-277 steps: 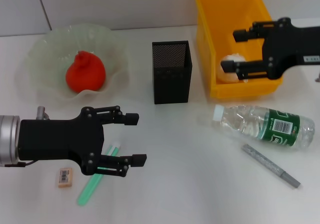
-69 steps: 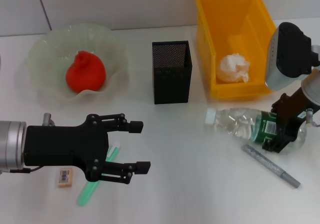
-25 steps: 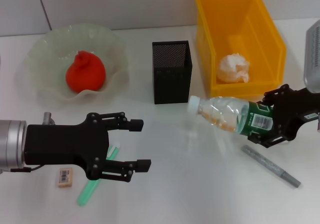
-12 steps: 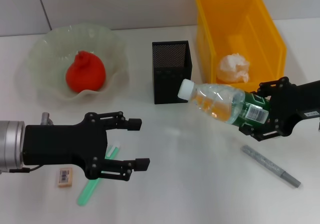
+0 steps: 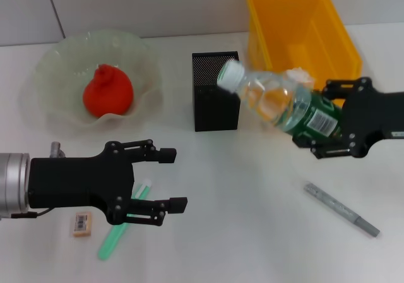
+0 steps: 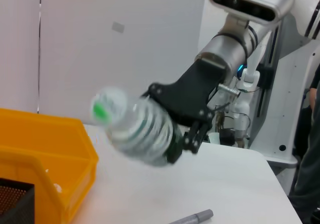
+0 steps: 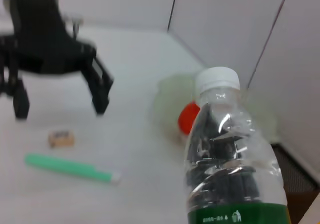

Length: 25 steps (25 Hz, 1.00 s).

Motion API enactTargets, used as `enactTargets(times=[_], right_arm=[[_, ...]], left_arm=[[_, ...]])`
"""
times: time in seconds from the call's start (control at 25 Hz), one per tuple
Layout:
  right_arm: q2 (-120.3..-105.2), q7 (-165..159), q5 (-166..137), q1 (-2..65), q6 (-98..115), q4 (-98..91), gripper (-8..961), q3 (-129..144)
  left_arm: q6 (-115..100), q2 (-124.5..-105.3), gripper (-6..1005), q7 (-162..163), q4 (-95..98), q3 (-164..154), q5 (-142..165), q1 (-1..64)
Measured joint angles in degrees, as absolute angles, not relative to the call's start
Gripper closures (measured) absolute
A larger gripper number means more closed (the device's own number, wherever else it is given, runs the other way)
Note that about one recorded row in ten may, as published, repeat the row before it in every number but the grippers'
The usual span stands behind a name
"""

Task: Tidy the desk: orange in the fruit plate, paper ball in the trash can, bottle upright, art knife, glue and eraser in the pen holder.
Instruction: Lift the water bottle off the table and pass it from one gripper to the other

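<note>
Clear plastic, with a green label and a white cap, the water bottle (image 5: 278, 103) is hanging in the air, tilted, with its cap end raised and pointing toward the black mesh pen holder (image 5: 216, 90). The right tool (image 5: 332, 116) is clamping it around the labelled lower part, in front of the yellow trash can (image 5: 303, 40), where a bit of the white paper ball (image 5: 302, 76) is showing behind the bottle. In the left wrist view the same bottle (image 6: 135, 129) is showing blurred in the black fingers (image 6: 192, 134) of that tool above the white surface (image 5: 252, 220).

The orange (image 5: 108, 93) is sitting in the pale green fruit plate (image 5: 63, 62) at the far left. The grey art knife (image 5: 342, 208) is lying on the surface below the right tool, apart from it. The left tool (image 5: 158, 185) is hovering low at the near left with its fingers spread apart, holding nothing. The green glue stick (image 5: 120, 229) is lying partly beneath it, and the small eraser (image 5: 81, 223) is resting just beside the glue stick, toward the robot's left.
</note>
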State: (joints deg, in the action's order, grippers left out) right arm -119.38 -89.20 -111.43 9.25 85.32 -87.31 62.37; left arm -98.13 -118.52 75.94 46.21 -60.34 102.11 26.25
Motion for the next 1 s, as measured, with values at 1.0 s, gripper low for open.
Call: enactTargets(times=[1.0], right_arm=[[-119.15, -54.08, -78.85, 10.39, 91.21, -51.83, 190, 52.20]], left_arm=[[-93.24, -118.56, 160, 74.63, 45.88, -58.80, 95.40, 25.58]])
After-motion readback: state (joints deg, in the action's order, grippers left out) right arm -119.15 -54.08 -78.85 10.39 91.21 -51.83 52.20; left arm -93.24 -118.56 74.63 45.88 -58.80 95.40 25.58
